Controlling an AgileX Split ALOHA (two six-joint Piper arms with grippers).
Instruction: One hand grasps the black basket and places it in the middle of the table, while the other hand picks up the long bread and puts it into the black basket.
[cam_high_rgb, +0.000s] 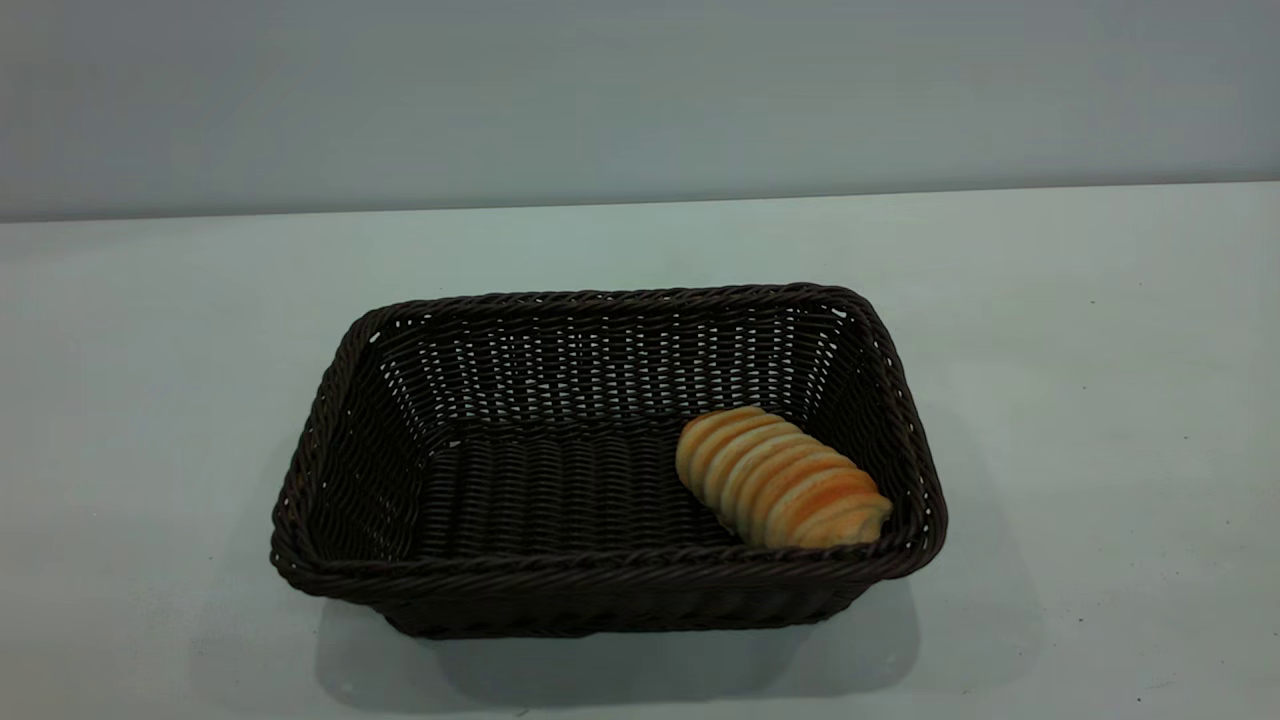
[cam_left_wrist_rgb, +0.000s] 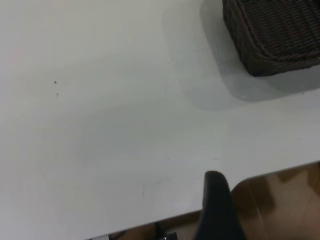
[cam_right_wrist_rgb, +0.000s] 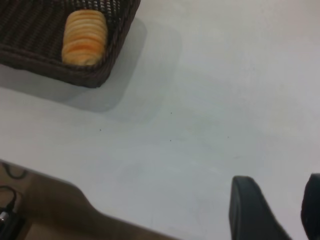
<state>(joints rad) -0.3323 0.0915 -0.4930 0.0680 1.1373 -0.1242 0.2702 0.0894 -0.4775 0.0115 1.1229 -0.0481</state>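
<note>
1. Basket (cam_high_rgb: 608, 460) is seen near the middle of the table (cam_high_rgb: 1100, 400), upright, long side facing the exterior camera.
2. Bread (cam_high_rgb: 780, 478) is lying inside the basket, in its right front corner, tilted diagonally, touching or nearly touching the front wall.
3. Right gripper (cam_right_wrist_rgb: 277, 210): two dark fingers are seen with a clear gap between them, nothing held. It is hovering near the table edge, well apart from the basket (cam_right_wrist_rgb: 75, 50); bread (cam_right_wrist_rgb: 85, 37) is in the basket corner nearest this gripper.
4. Left gripper (cam_left_wrist_rgb: 217, 207): only one dark finger is seen, so its spread cannot be told. It is over the table edge, well apart from the basket corner (cam_left_wrist_rgb: 272, 37).
</note>
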